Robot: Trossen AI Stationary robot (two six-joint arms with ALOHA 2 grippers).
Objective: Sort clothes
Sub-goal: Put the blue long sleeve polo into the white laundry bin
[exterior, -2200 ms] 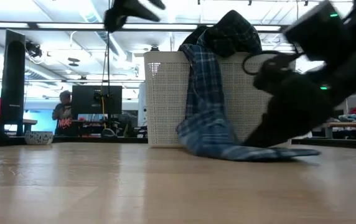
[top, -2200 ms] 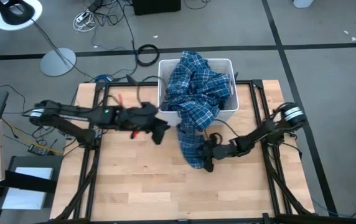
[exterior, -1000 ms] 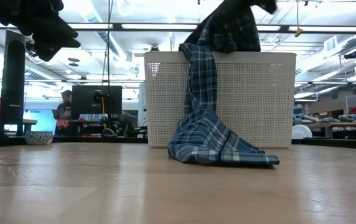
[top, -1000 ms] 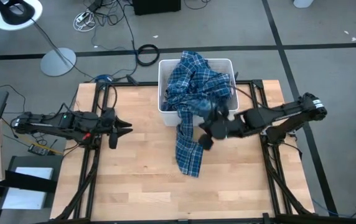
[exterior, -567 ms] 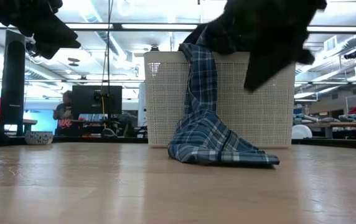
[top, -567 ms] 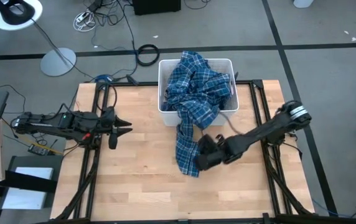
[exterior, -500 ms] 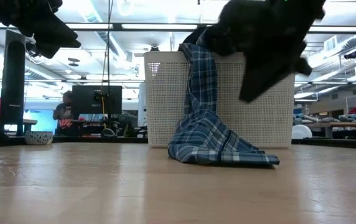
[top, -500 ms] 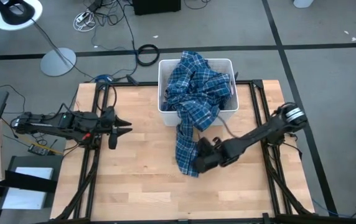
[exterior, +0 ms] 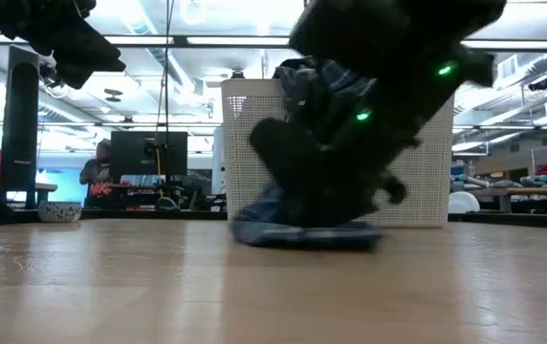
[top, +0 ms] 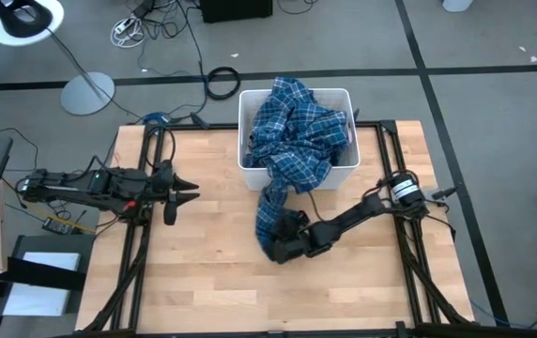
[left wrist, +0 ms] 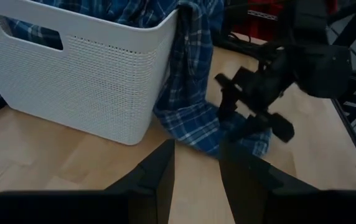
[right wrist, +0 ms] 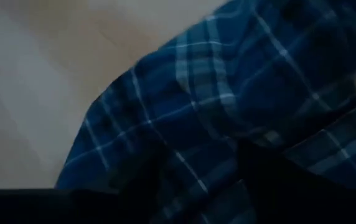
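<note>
Right gripper (top: 281,248) on plaid shirt (top: 292,131) (bunched).

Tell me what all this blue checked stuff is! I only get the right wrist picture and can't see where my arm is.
Observer: That's the plaid shirt. The right gripper is down at the shirt's end on the table, in front of the white bin.
Operator: Is the whole shirt out of the bin?
Observer: No. Most of it is piled in the bin, and one part hangs over the front wall onto the wood.
Operator: What's the other arm doing?
Observer: The left gripper is over the table's left side, open, holding nothing, well apart from the shirt.
</note>
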